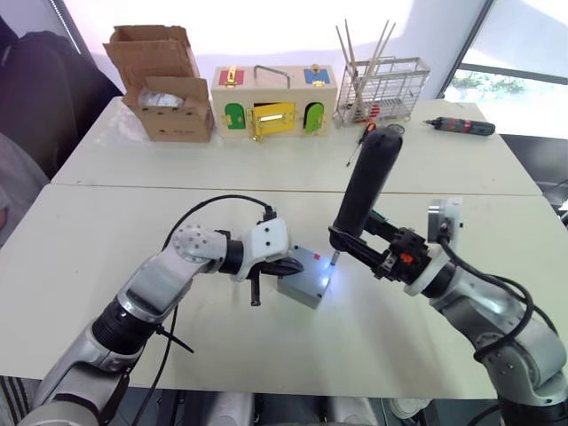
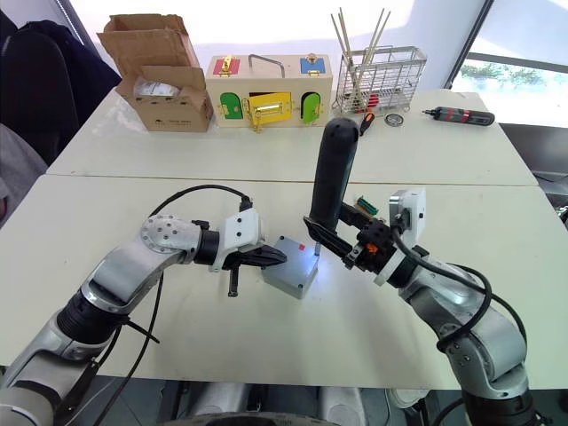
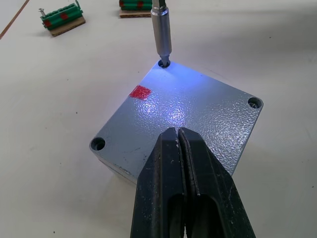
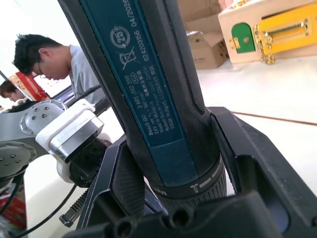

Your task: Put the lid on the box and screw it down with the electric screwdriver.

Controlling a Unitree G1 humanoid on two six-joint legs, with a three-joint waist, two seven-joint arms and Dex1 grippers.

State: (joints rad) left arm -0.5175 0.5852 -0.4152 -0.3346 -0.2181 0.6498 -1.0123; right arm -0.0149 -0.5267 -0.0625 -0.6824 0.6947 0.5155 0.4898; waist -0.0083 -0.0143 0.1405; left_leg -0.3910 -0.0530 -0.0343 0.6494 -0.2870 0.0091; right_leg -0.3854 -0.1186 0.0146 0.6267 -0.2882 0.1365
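The grey lid lies flat on the grey box in the middle of the near table, with a red mark on its top. My left gripper is shut, and its fingertips rest on the lid's surface. My right gripper is shut on the electric screwdriver, a thick black cylinder held nearly upright. Its metal bit stands in a corner screw hole, and its light shines on the lid.
On the far table stand a cardboard carton, a wooden box with coloured doors and a wire rack. A dark driver with red bands and an orange-and-black screwdriver lie there. Green blocks sit nearby. A person sits beyond.
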